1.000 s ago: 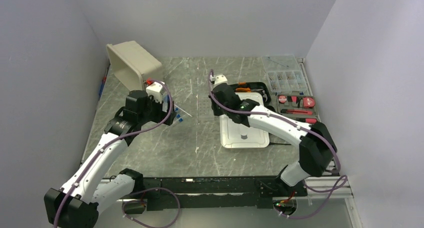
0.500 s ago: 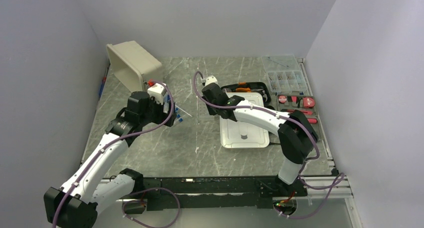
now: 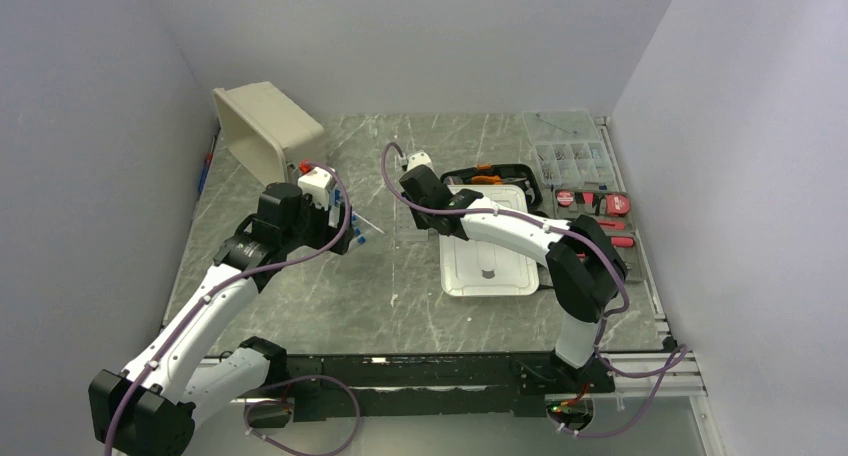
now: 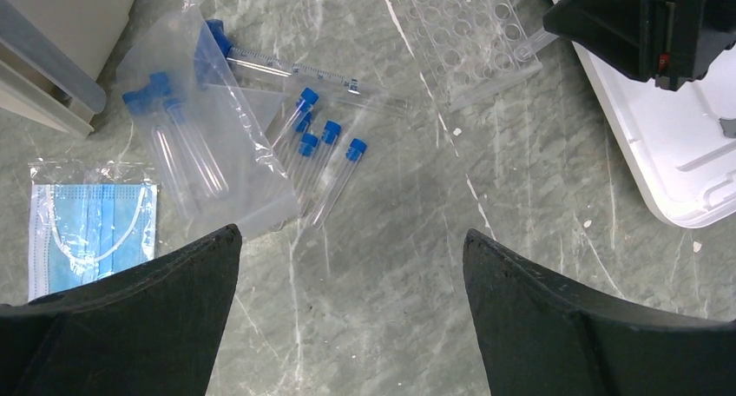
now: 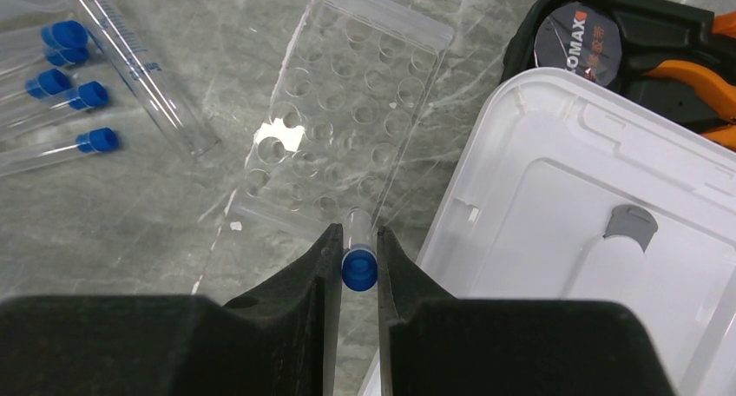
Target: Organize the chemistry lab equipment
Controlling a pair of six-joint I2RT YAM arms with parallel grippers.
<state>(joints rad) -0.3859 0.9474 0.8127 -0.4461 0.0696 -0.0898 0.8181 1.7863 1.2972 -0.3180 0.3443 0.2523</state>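
Observation:
My right gripper (image 5: 358, 240) is shut on a clear tube with a blue cap (image 5: 358, 267), held upright just over the near edge of the flat clear perforated rack (image 5: 347, 118). The rack (image 4: 460, 31) lies on the table between the arms. Several loose blue-capped tubes (image 4: 321, 157) lie beside a clear bag (image 4: 187, 144) holding more tubes, with a measuring cylinder behind them. My left gripper (image 4: 349, 235) hangs open above bare table just in front of those tubes, holding nothing. In the top view it (image 3: 345, 226) is left of the right gripper (image 3: 412, 166).
A white tray (image 5: 573, 205) lies right of the rack. Behind it is a black case of orange-handled tools (image 3: 590, 211) and a clear parts box (image 3: 570, 156). A tipped beige bin (image 3: 265, 126) stands at back left. A packaged blue face mask (image 4: 91, 227) lies left of the bag.
My right arm has moved slightly left and down near the rack, still gripping the tube. The left arm has hardly moved and stays open.

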